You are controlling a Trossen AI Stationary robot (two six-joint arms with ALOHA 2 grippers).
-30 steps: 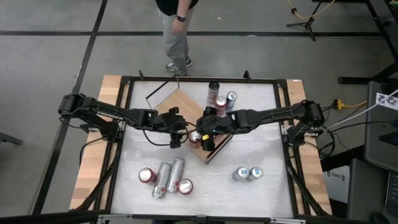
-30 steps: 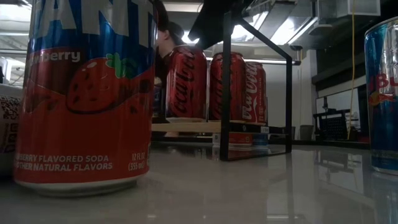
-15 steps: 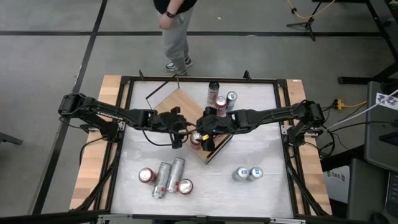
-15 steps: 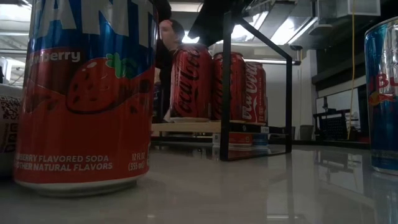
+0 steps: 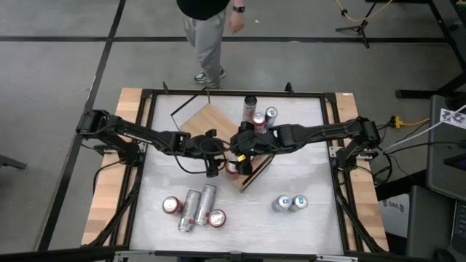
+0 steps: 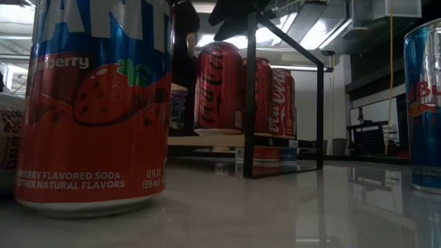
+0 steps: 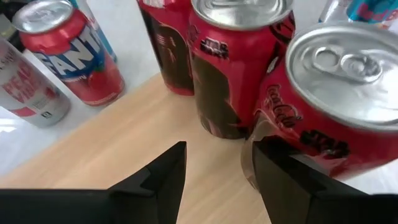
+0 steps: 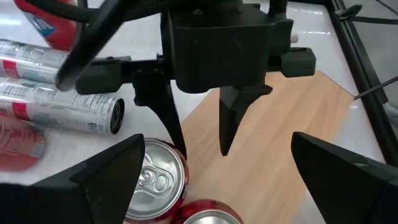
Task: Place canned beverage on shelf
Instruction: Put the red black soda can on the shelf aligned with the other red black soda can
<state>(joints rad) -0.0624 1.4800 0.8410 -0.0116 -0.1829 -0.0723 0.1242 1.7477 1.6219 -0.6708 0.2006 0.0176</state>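
Item: red aluminium cola can (image 8: 152, 180), upright on flat light-brown wooden shelf board (image 5: 207, 120) beside 2 others. Change: can pushed nearer its neighbours within the last second. Left gripper (image 7: 214, 171) narrowly parted, empty beside it. Right gripper (image 8: 214, 171) wide, empty. Placement looks complete.

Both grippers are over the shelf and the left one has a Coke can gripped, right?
Not quite. The left gripper grips nothing: its fingers stand apart over the bare shelf, and the nearest Coke can is beside them, not between them. The left wrist view shows it. Both grippers are over the shelf; the right gripper is open too.
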